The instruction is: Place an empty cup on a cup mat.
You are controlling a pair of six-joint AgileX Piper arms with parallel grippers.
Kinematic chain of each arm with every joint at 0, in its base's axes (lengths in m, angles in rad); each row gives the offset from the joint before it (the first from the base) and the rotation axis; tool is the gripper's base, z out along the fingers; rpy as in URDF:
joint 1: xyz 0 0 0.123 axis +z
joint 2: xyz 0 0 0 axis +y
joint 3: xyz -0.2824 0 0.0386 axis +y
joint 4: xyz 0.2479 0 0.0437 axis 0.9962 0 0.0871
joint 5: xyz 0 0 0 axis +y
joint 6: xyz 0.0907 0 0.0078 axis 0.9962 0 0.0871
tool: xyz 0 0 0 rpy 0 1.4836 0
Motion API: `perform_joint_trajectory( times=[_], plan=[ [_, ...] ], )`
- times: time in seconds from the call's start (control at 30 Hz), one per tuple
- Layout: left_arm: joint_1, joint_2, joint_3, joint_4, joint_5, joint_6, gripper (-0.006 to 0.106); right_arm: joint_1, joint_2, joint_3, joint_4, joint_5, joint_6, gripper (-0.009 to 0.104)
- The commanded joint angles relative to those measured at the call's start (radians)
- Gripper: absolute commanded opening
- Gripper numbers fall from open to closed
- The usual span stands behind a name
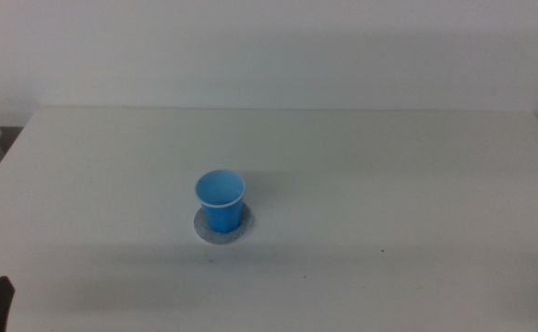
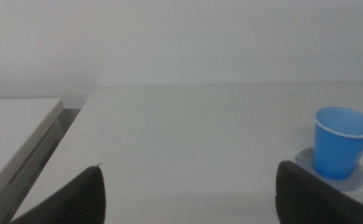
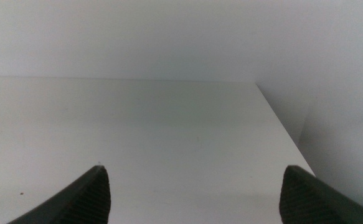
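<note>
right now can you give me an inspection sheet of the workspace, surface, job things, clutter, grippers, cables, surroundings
surface: white table, a few tiny dark specks near its front.
job's things: blue cup stands upright and empty on the grey cup mat, whose edge shows around the base.
clutter: nothing seen.
grippers: left gripper open, holding nothing, back from the cup, only a dark tip at the middle view's bottom left corner; right gripper open, holding nothing, over bare table, out of the middle view.
cables: nothing seen.
surroundings: plain pale wall behind; a second pale surface beside the table, across a dark gap.
</note>
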Motion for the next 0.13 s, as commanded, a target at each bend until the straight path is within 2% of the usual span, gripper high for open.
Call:
perform_joint_trajectory(
  times=[0.0,0.1],
  plan=[
    [0.003,-0.005,0.013,-0.003,-0.02,0.0,0.094,0.003,-0.005,0.003,-0.007,-0.009,-0.004,0.093],
    [0.003,-0.005,0.046,-0.003,-0.022,0.0,0.094,0.003,-0.005,0.003,-0.007,-0.009,-0.004,0.093]
  ],
)
